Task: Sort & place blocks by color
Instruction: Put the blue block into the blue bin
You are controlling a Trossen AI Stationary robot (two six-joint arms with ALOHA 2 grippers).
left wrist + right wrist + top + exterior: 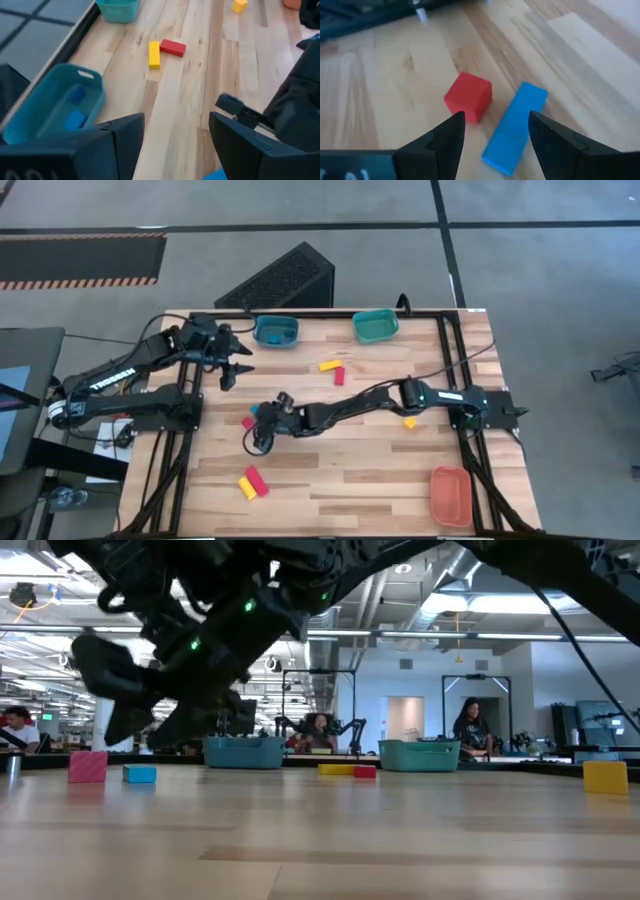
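The left gripper (238, 362) hovered just beside the blue bin (276, 331) at the table's far left, its jaws apart and nothing between them. Two blue blocks (75, 107) lay inside that bin, one beside the other. Farther along the far edge sat the teal bin (375, 326), and the orange bin (451, 494) stood at the near right corner of the wooden table (350, 480).

The right gripper (262, 432) reached across to the left half of the table, low over the wood. Its fingers (447, 137) stood partly open and gripped nothing. Just ahead of them a red cube (468, 96) and a blue bar (515, 128) lay close together on the wood, the bar roughly in line with the gap; whether the two touched was hard to say.

A yellow bar (329, 365) and a red block (339, 376) rested touching each other near the table's middle. A small yellow cube (409, 422) sat beneath the right arm's forearm. Near the front left edge a yellow block (246, 487) and a red bar (256, 479) lay side by side.
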